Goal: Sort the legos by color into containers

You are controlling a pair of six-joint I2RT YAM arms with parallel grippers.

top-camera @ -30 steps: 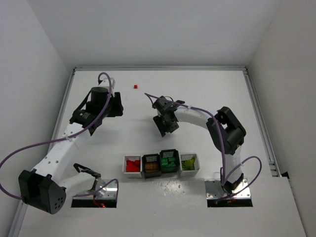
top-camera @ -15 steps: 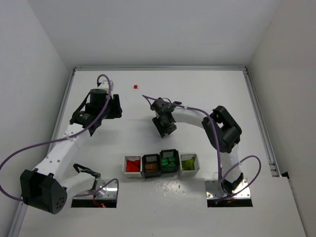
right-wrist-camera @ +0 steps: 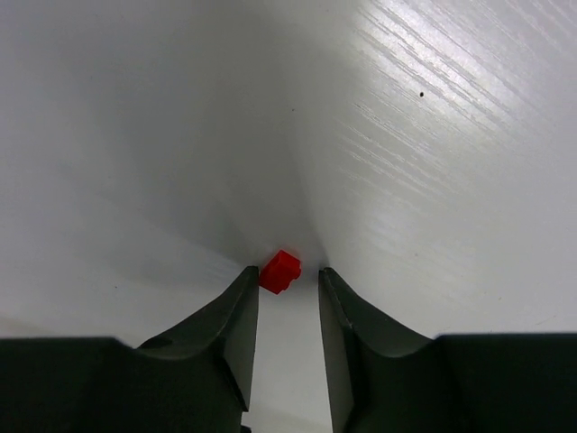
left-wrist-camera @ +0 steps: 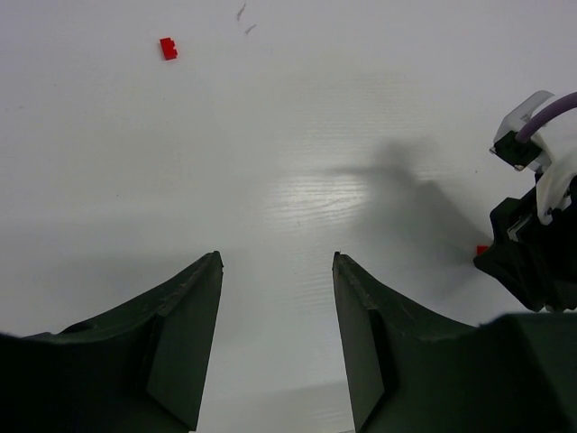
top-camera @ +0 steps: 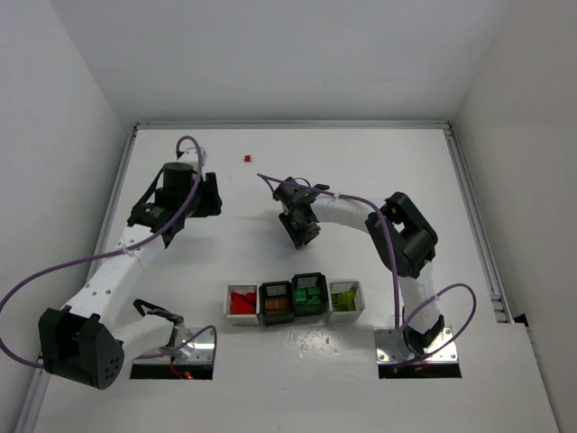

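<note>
A tiny red lego [right-wrist-camera: 280,271] lies on the white worktop [right-wrist-camera: 433,180] at the very tips of my right gripper [right-wrist-camera: 287,281], low in the centre of the right wrist view. The jaws are slightly parted, wider than the brick and not clamped on it. A second red lego [top-camera: 246,158] sits alone at the upper left of the top view, my left gripper [left-wrist-camera: 275,262] hangs released, and the containers [top-camera: 346,314] stand in a row at lower centre.

Bright, even overhead light; glare streaks the glossy white tabletop [right-wrist-camera: 433,108], a soft shadow pools ahead of my blurred dark plastic fingers [right-wrist-camera: 225,352].
</note>
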